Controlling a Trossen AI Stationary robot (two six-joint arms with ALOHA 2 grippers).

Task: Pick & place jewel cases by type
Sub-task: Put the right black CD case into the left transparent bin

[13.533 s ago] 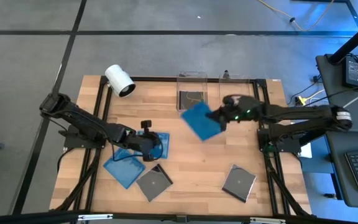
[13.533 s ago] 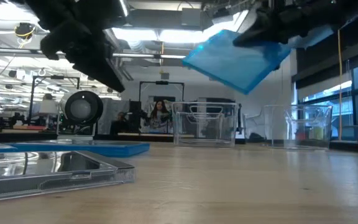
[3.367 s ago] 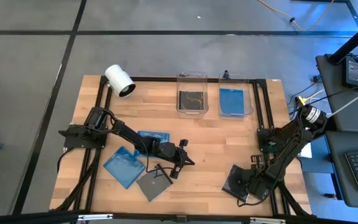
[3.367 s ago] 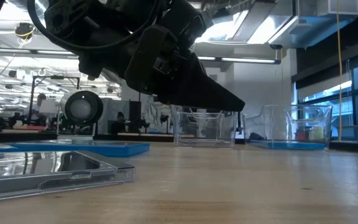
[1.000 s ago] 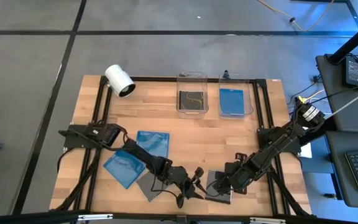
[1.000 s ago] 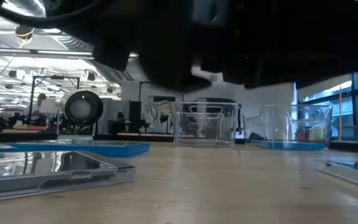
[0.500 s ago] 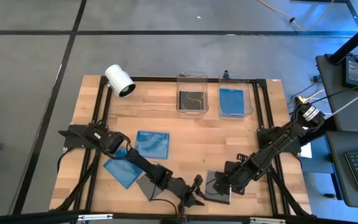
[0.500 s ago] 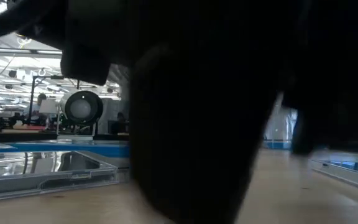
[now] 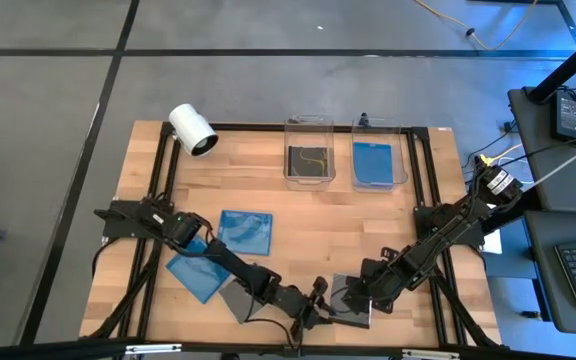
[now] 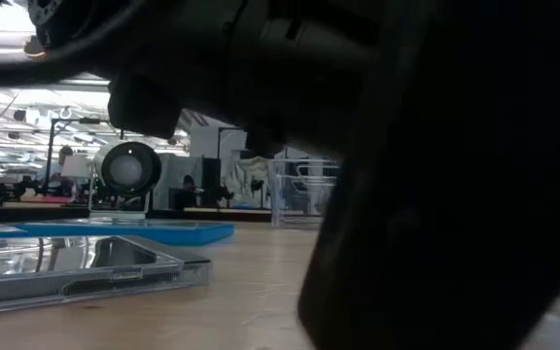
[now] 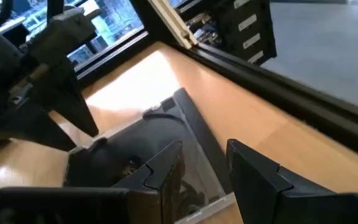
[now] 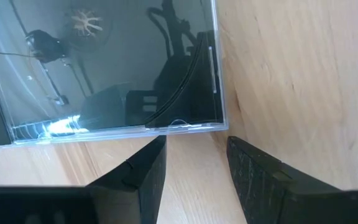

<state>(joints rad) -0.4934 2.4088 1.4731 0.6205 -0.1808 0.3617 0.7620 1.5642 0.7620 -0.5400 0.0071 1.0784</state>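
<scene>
Left hand (image 9: 318, 305): released, lower centre, beside dark jewel case (image 9: 353, 301).
Right hand (image 9: 356, 295): released, at same case's edge, on worktop (image 9: 308, 215).

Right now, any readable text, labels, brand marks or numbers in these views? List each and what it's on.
None can be read.
dark jewel case between both grippers: only reflections, no print.
left gripper, right gripper: no markings show.
blue jewel case in the right bin: no text shows.
white camera: no marking legible.
room shelving behind the table: pale tags, too blurred to read.
</scene>
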